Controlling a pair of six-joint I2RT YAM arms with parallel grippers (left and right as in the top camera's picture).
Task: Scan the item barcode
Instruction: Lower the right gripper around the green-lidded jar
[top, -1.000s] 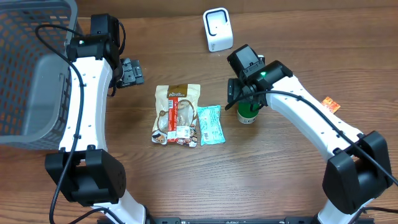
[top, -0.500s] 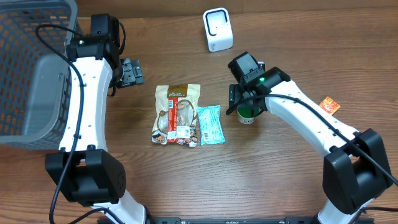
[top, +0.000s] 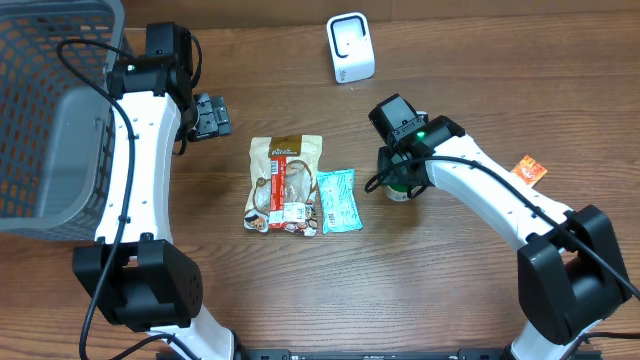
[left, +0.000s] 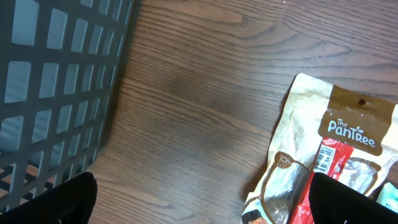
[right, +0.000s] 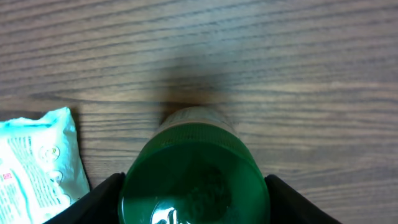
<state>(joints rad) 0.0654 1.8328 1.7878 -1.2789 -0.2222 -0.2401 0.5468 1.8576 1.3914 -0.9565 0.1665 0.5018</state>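
The item, a small container with a dark green lid (right: 194, 168), stands upright on the wooden table right of centre (top: 399, 190). My right gripper (right: 194, 200) has come down over it, and both black fingers (right: 102, 202) press against the sides of the lid. Its barcode is hidden. The white scanner (top: 350, 48) stands at the back of the table. My left gripper (top: 210, 115) hangs open at the back left, its fingertips (left: 62, 202) wide apart above bare wood with nothing between them.
A tan snack pouch (top: 285, 183) and a teal packet (top: 336, 200) lie flat at the centre, the packet just left of the container (right: 37, 162). A grey mesh basket (top: 50, 110) fills the left side. A small orange packet (top: 530, 170) lies at the far right.
My right gripper has dropped lower over the green-lidded container and its fingers have narrowed onto the lid. The left arm has not moved.
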